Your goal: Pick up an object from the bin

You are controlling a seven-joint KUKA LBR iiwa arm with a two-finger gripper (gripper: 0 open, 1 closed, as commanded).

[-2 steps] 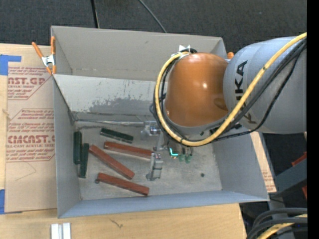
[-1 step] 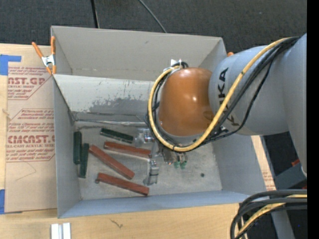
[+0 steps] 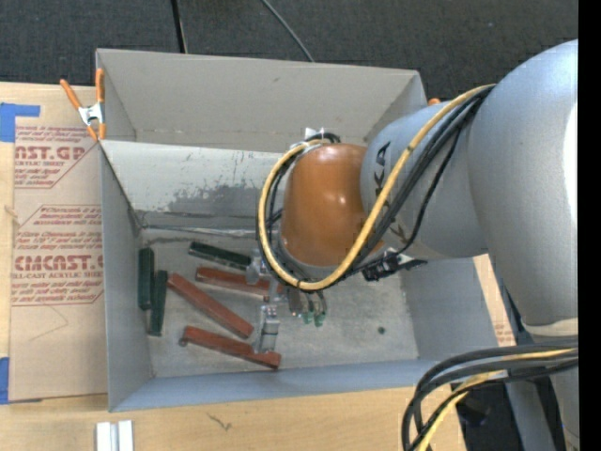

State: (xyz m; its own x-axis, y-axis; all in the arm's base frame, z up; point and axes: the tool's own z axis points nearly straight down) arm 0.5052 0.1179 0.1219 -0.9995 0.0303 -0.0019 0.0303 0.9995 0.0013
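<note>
Front red bar [image 3: 225, 346]: flat on the bin floor, close to the front wall, slightly skewed, with its right end nearer that wall. Gripper [image 3: 270, 332] is over that right end; touching or just above, can't tell which. Also can't tell whether the gripper is spread or pressed together, since the orange cover [image 3: 319, 214] and the cables [image 3: 266, 205] looped round it block most of it. Just up-left of the front bar is a long red bar [image 3: 208, 303], lying diagonally. Past that, a short red bar [image 3: 223, 277] runs in under the wrist. Further back is a green bar [image 3: 218, 252]. A green pair [image 3: 146, 278] lies side by side along the left wall, well apart from the gripper. Bin [image 3: 188, 92]: grey metal, back slope scuffed.
</note>
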